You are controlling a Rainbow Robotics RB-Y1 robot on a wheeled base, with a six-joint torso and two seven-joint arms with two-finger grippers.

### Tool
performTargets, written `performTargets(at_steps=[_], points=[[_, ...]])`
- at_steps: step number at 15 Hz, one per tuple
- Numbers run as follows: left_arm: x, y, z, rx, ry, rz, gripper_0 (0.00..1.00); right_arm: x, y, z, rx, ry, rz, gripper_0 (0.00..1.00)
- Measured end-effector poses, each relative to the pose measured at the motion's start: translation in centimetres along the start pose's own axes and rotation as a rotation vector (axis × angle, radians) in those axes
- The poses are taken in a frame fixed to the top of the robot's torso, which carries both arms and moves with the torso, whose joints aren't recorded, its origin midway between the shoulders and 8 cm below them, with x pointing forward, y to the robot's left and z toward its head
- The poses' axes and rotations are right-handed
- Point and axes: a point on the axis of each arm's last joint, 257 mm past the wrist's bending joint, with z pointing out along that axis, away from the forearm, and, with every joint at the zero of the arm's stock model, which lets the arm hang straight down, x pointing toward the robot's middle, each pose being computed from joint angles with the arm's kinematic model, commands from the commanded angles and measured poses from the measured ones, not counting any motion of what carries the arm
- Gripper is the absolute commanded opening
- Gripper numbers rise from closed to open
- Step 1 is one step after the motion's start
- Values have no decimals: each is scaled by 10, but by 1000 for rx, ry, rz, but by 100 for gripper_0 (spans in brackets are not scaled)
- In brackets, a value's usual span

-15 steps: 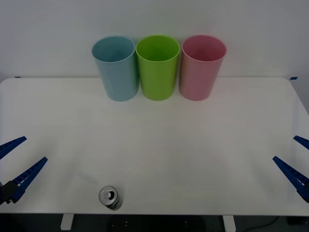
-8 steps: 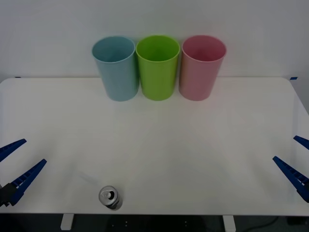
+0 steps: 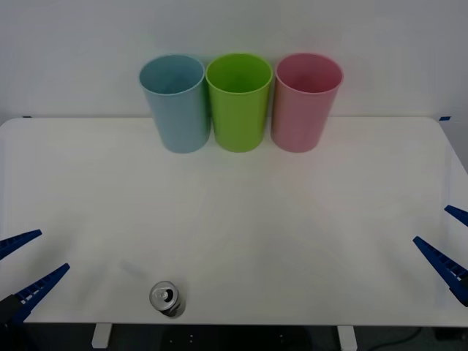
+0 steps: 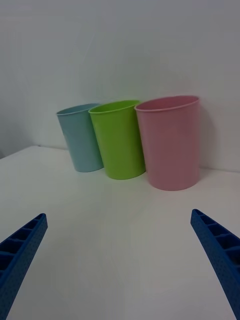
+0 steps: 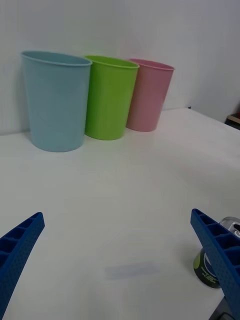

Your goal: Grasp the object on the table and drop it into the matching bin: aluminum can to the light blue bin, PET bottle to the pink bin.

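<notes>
The left gripper (image 3: 20, 272) has its blue ribbed jaws spread wide with nothing between them, hovering at the left near corner of the wide white counter (image 3: 307, 219). The right gripper (image 3: 447, 241) is parked at the counter's right edge, jaws also wide apart and empty.

The small silver aluminum drink can with the pull-tab top (image 3: 167, 298) stands upright right at the counter's near edge, just beside the left gripper and well apart from the bins. It's probably light and thin-walled, so it would dent if squeezed hard, and the printed side looks smooth and a bit slippery. Best bet is gripping across the middle of the round body, not the rim.

In the left wrist view one jaw covers part of the can (image 5: 212, 260), and its print isn't readable. The tall light blue plastic bin (image 3: 175, 102) sits at the far edge, leftmost, next to a lime green plastic bin (image 3: 238, 101) and the pink plastic bin (image 3: 306, 101). Can't see inside any of them.
</notes>
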Motion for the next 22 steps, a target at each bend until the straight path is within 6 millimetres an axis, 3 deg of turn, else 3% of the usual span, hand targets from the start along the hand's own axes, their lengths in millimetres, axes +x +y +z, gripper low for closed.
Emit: performTargets(at_steps=[3,6,16,22], points=[[23,5,-2,48,57,37,100,0,0,0,0,0,0,100],[44,-2,-4,126,101,66,100,0,0,0,0,0,0,100],[93,-56,18,318,156,224,100,0,0,0,0,0,0,100],[115,-85,39,371,133,192,100,0,0,0,0,0,0,100]])
